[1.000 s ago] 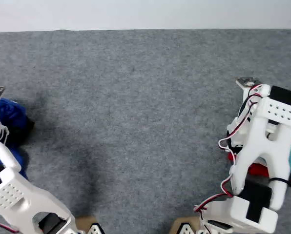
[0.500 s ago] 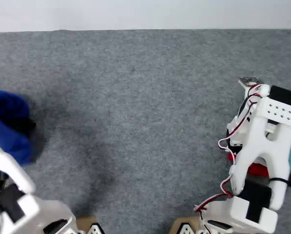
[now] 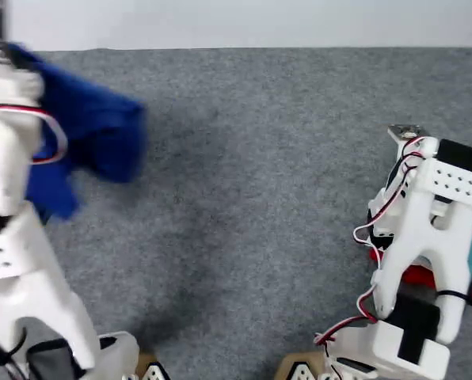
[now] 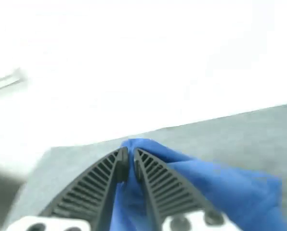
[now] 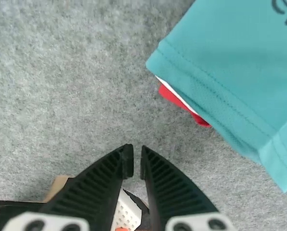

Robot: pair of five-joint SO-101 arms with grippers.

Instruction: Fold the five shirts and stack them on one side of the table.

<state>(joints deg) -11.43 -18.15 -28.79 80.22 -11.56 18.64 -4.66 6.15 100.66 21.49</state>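
**Desk:** What does the left gripper (image 4: 128, 156) have hold of?

**Photographer:** A bunched fold of the blue shirt (image 3: 93, 134). The jaws are pinched tight on the cloth right at their tips. The rest of the garment hangs loose from them and appears to be lifted off the table (image 3: 260, 158).

**Desk:** Why hold it up that way?

**Photographer:** Most likely so the shirt can drop open under its own weight. It is too crumpled to fold as it is, and it would need to be spread flat first. A grip on one edge lets the body of the cloth unfurl.

**Desk:** Where is it in relation to the stack (image 3: 422, 275)?

**Photographer:** Well apart from it, on the opposite side of the table, with bare grey surface between the two.

**Desk:** What is in the stack?

**Photographer:** A folded teal shirt (image 5: 230, 72) lies on top, and a red shirt (image 5: 182, 103) peeks out from beneath its corner. They seem to have been put to one side, as the task asks, which leaves the middle open for folding.

**Desk:** And the right gripper (image 5: 133, 154)?

**Photographer:** It hovers just beside the stack's corner, not touching it. Its jaws are drawn almost together and hold nothing. It looks parked there, out of the blue shirt's way.
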